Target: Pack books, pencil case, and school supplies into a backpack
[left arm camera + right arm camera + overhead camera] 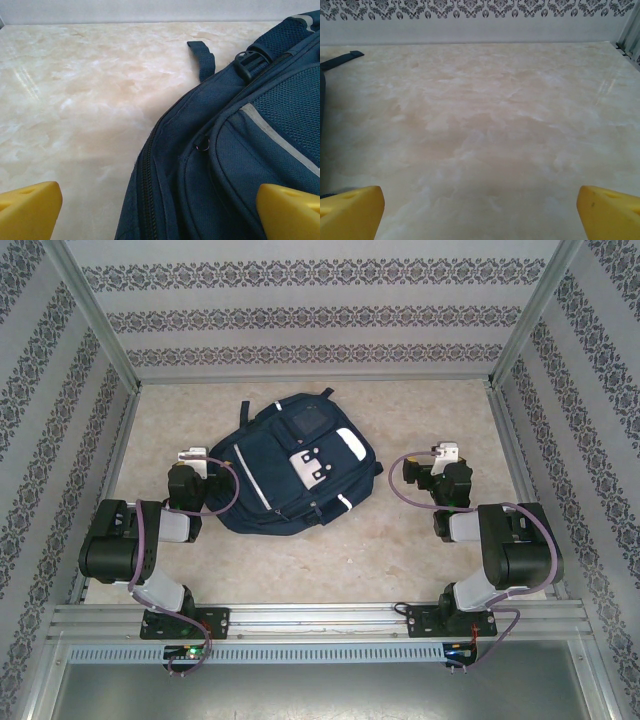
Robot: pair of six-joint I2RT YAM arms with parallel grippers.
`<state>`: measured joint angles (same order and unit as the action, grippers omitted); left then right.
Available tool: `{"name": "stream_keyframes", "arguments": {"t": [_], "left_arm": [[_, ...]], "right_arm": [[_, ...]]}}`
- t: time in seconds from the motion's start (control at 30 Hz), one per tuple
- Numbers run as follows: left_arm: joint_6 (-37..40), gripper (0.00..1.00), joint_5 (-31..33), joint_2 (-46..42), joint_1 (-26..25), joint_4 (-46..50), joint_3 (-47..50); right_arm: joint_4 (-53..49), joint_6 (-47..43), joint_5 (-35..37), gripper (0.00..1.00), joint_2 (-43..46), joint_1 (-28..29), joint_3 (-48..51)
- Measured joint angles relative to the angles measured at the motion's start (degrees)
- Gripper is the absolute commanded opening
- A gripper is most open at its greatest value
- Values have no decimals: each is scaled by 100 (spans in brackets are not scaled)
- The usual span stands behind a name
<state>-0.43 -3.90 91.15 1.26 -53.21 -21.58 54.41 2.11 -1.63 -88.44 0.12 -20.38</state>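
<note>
Backpack [295, 472] lies flat on its back mid-table [420, 550], front pocket and white reflective patches up, top handle toward the left gripper. I judge that pose is chosen so the zips face the arms. On the left wrist view the side zipper [146, 185] reads as closed along the stretch I can see, with a loose strap end [202, 57] trailing onto the marble beyond a dark buckle [246, 62]. I take the books, pencil case and supplies to be inside already (a judgement from the closed zip, not something I can confirm from outside). Left gripper [194, 456] sits low just beside the bag's left flank, fingers [30, 212] spread wide with nothing between them, the bag's edge under its line of sight. Right gripper [443, 453] is parked well apart from the bag on the right, fingers [350, 212] likewise spread and empty, facing bare marble. Both arms reach forward from their bases to mid-table; I read this as a rest posture, clear of the bag.
</note>
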Motion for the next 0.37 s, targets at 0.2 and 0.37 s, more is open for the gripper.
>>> {"name": "stream_keyframes", "arguments": {"t": [0.2, 0.37], "left_arm": [[0, 99, 0, 0, 0, 2, 0], [0, 99, 0, 0, 0, 0, 0]], "right_arm": [[-46, 2, -68, 98, 0, -2, -31], [-72, 4, -87, 98, 0, -39, -37]]}}
